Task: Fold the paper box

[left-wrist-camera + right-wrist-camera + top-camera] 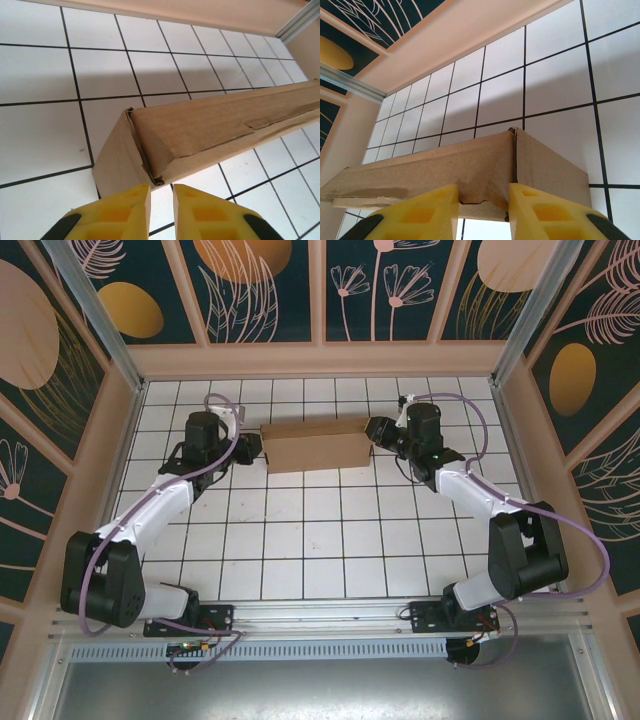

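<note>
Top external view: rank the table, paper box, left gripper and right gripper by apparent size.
1. table
2. paper box
3. left gripper and right gripper: look alike, so not ranked against each other.

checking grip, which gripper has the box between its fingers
Neither gripper: the paper box is beyond the right gripper's open fingers. The left gripper hangs short, tile between its fingers.

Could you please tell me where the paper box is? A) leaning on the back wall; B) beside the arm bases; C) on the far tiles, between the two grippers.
C: the paper box lies with the left gripper at one end and the right gripper at the other.
</note>
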You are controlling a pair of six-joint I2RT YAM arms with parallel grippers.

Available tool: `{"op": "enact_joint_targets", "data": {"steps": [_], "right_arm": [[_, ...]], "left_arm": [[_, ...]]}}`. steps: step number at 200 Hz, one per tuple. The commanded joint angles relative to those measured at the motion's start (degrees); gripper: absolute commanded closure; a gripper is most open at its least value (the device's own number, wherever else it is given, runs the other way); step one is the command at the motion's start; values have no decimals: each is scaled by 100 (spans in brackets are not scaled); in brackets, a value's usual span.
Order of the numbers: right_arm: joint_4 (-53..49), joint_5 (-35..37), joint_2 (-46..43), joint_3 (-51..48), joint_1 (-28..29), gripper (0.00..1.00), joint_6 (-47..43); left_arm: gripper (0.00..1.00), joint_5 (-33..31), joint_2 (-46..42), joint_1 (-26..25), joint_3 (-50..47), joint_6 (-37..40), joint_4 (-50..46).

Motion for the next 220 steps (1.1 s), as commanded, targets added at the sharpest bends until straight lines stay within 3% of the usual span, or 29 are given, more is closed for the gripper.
{"op": "enact_joint_targets", "data": {"steps": [1,16,39,81,137,220], "right_arm": [[-390,229,45,73,57,68,-88],[-400,229,45,68,71,68,-96],[-407,246,46,73,64,67,-123],[-443,236,54,81,69,66,-158],[-486,267,43,85,77,66,-219],[-433,465,176,-303,170,66,-412]], "left_arm": [[82,705,-234,116,-62,-224,155],[81,874,-353,257,-172,-586,465],[63,542,-392,459,-255,-1241,834],[50,715,144,494,-279,-2170,1784],[51,984,846,484,-70,-2493,2173],[56,675,1112,249,-1034,-2434,2397]]}}
